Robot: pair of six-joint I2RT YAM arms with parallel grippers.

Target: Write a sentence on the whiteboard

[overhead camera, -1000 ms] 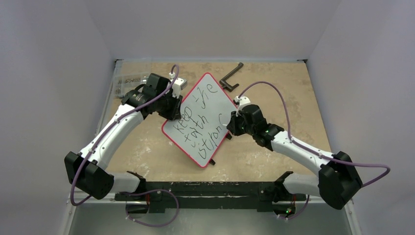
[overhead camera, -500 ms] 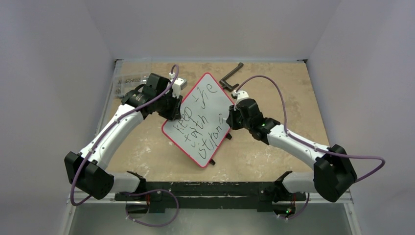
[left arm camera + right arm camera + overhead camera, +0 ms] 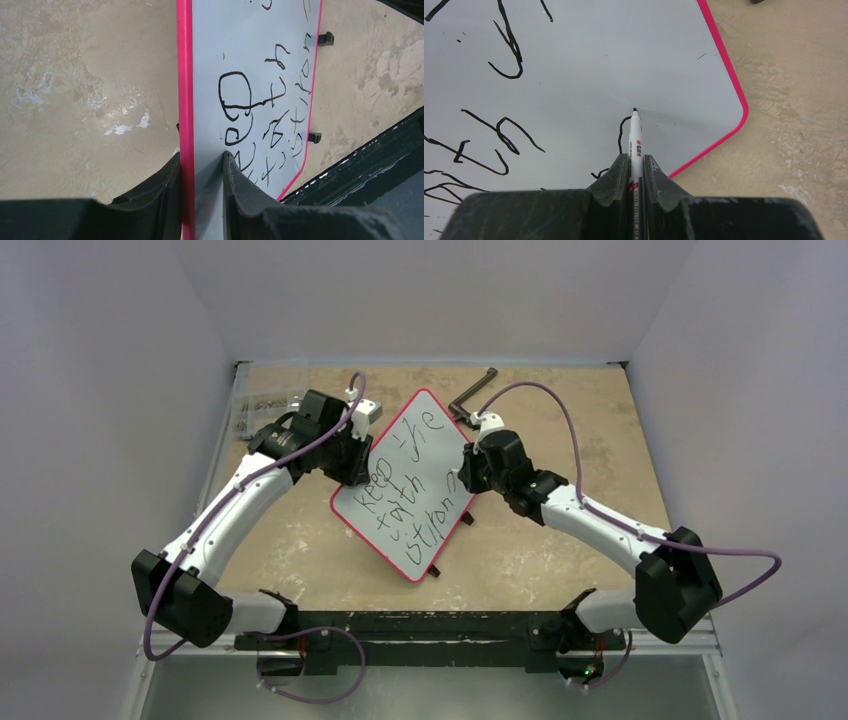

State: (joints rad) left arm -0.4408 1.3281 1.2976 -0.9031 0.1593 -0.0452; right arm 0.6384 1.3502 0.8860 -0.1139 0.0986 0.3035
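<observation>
While I run this rig from afar, I list what is on hand.

Item 1, whiteboard (image 3: 412,558): lies at the centre of the table (image 3: 600,440), turned like a diamond, with one corner towards 12 o'clock. Its small black feet (image 3: 314,137) sit along the 4 o'clock edge. I judge it thin, stiff and light, with a glossy face that would slip under a pad. The red rim is the place to hold it, clear of the ink, which I expect would smear.

Item 2, sentence (image 3: 260,125): three black handwritten lines. The last word looks unfinished at its 3 o'clock end.

Item 3, left gripper (image 3: 200,157): at the board's 9 o'clock edge, with its fingers pinched on the rim, one on either face.

Item 4, right gripper (image 3: 635,159): at the board's 3 o'clock side, closed tight on the marker (image 3: 635,135). The tip points at the top of a curved stroke. I cannot tell whether it touches the surface.

Item 5, marker: a slim, smooth barrel, gripped low.
</observation>
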